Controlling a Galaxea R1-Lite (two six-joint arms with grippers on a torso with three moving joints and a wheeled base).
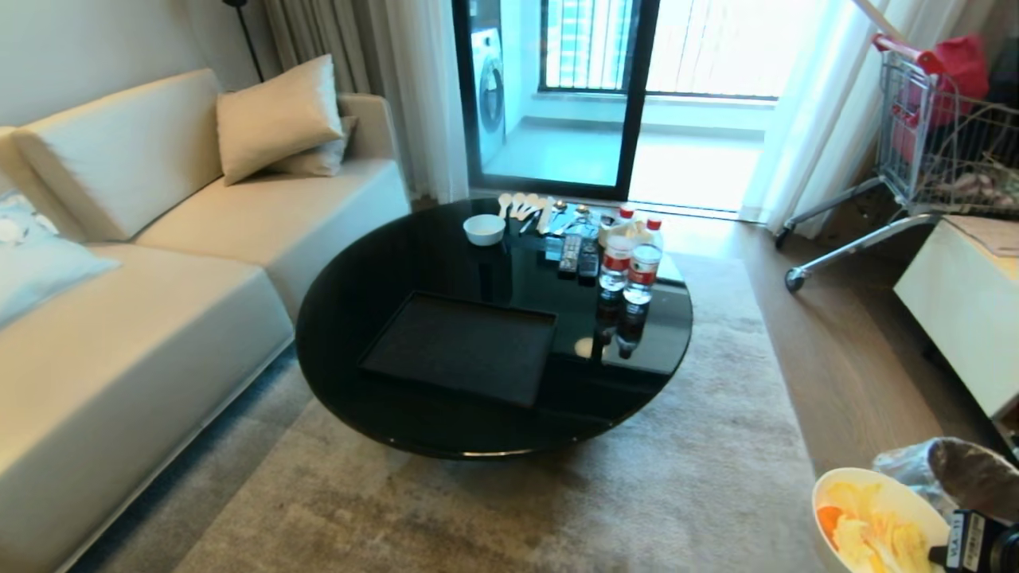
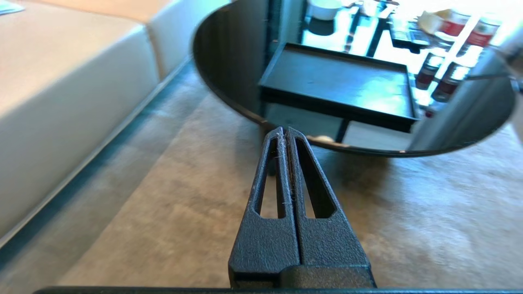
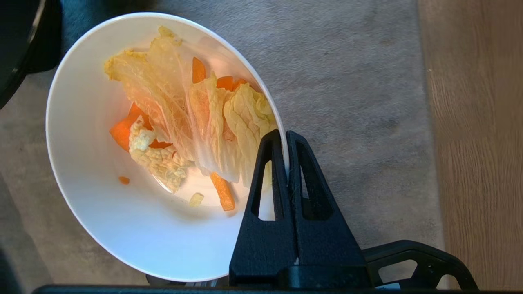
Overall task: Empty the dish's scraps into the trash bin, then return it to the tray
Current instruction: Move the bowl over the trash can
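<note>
Step in hand: carrying the loaded dish (image 3: pixel 102 220) toward the trash bin (image 1: pixel 975 476), tipping not yet begun by the look of it.
Right gripper (image 3: pixel 286 141): pinching the dish's rim, one finger inside the wall and one outside, clamped tight on the thin white edge.
Dish: hanging off the table (image 1: pixel 358 270), out over the rug (image 3: pixel 347 81), well apart from the tray (image 1: pixel 466 342); in the head view sitting just beside the bin, on the side nearer the table.
Scraps (image 3: pixel 192 122): lying inside the dish, pale yellow cabbage leaves and orange carrot pieces, heaped toward the gripped side of the bowl.
Trash bin: showing only in part at the head view's edge, clear bag folded over its rim; mouth mostly out of sight, so hard to tell whether already under the dish.
Tray: resting bare on the table, on the side nearest the robot, waiting for the dish's return.
Left gripper (image 2: pixel 284 134): hanging idle above the rug, short of the table's near edge, fingers pressed together on nothing.
Next move, judged: bringing the dish's free rim over the bin's mouth, then rolling the wrist to pour away from the fingers.
Calling for: keeping the pinch firm, since holding a deep bowl by one edge; leaves probably clinging and needing a steep tilt.
</note>
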